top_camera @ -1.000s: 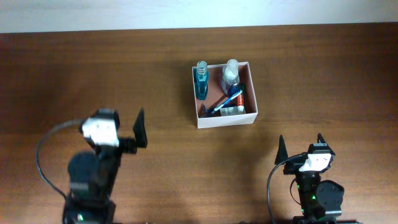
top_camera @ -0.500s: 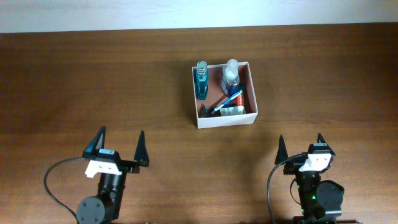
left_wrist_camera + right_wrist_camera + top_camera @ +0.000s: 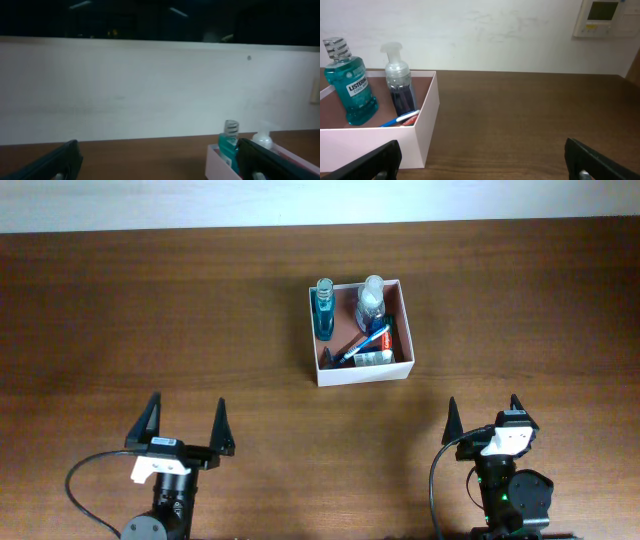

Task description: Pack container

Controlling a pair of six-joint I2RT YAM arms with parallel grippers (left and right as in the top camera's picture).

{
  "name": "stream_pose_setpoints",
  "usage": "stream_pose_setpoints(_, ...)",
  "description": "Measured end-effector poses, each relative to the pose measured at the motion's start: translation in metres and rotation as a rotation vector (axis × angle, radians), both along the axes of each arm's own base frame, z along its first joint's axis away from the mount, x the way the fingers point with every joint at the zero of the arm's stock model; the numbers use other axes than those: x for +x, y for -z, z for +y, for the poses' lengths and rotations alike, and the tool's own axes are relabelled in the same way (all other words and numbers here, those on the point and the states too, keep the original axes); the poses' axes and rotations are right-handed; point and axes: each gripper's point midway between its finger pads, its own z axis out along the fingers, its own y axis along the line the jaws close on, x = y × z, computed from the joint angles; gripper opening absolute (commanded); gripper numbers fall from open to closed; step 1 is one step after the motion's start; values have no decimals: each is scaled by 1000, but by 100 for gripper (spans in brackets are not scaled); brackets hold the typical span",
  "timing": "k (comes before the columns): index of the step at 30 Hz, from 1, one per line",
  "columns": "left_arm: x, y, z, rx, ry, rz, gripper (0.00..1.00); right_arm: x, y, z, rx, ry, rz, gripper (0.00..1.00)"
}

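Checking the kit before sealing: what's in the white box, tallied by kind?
Bottles: 2 (teal mouthwash bottle, clear pump bottle)
Blue toothbrush: 1
White tube: 1
Red tube: 1
Total clearly visible in the container: 5

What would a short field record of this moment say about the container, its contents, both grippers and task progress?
container: white-walled square box on the table, right of centre
upright contents: teal mouthwash bottle and clear pump bottle at the far side
lying contents: small tubes and blue item at the near side
left gripper: open, empty, apart from the box
right gripper: open, empty, apart from the box
status: items sit inside; packing looks done
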Motion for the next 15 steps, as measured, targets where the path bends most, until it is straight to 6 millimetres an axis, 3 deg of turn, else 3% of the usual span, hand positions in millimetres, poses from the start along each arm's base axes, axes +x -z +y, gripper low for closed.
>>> stream_pose_setpoints(15,9,75,14,13,-58,306,99,0,0,0,0,0,0,99)
